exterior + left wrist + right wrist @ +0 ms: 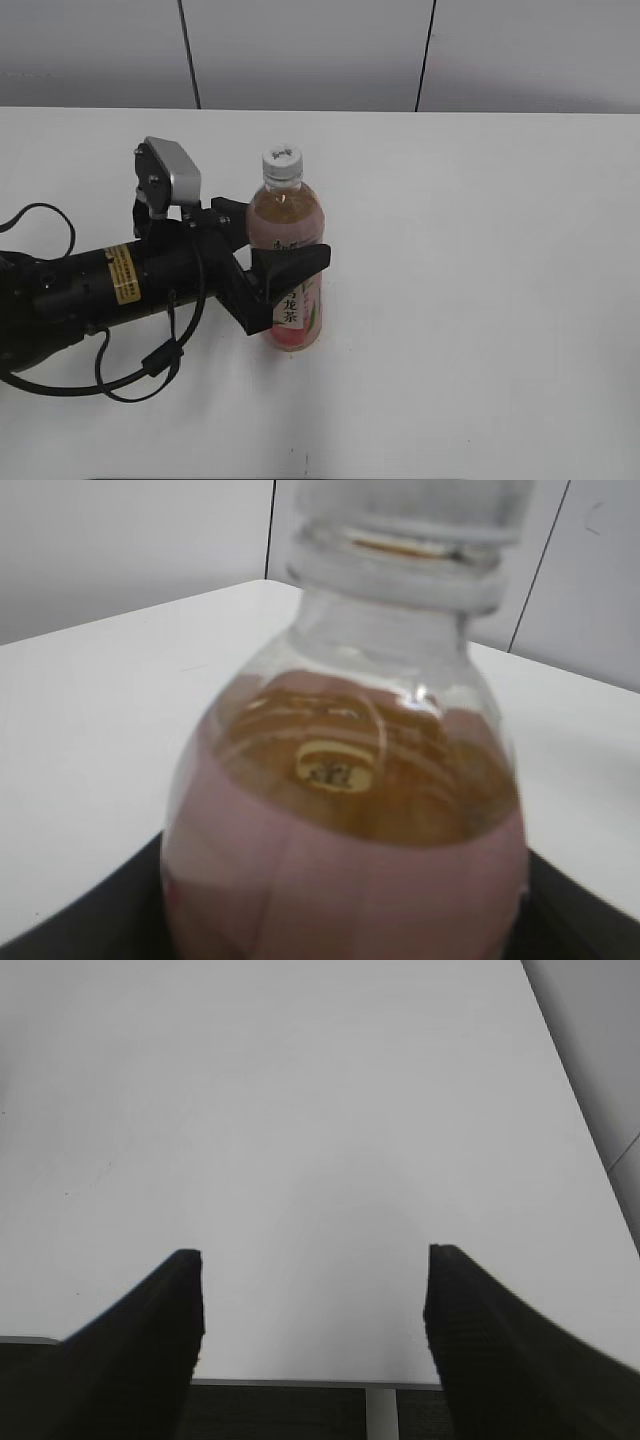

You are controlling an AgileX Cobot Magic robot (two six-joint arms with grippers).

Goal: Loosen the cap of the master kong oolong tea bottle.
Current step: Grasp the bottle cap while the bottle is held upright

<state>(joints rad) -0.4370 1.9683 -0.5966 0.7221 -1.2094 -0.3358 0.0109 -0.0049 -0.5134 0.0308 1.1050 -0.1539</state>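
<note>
Bottle (287,262), upright near the table (480,250) centre, is clamped mid-label by the left gripper (283,270). Right gripper (315,1335), fingers apart, must close squarely round the cap (282,162) before twisting.

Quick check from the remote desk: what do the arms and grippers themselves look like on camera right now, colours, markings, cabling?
The left arm is a black tube bearing a yellow label with dark print. A grey box-shaped wrist camera sits on top, and black cables loop beside it. The left gripper has chunky black angular fingers. The right gripper shows two black fingers with ridged inner faces; its arm isn't visible.
</note>
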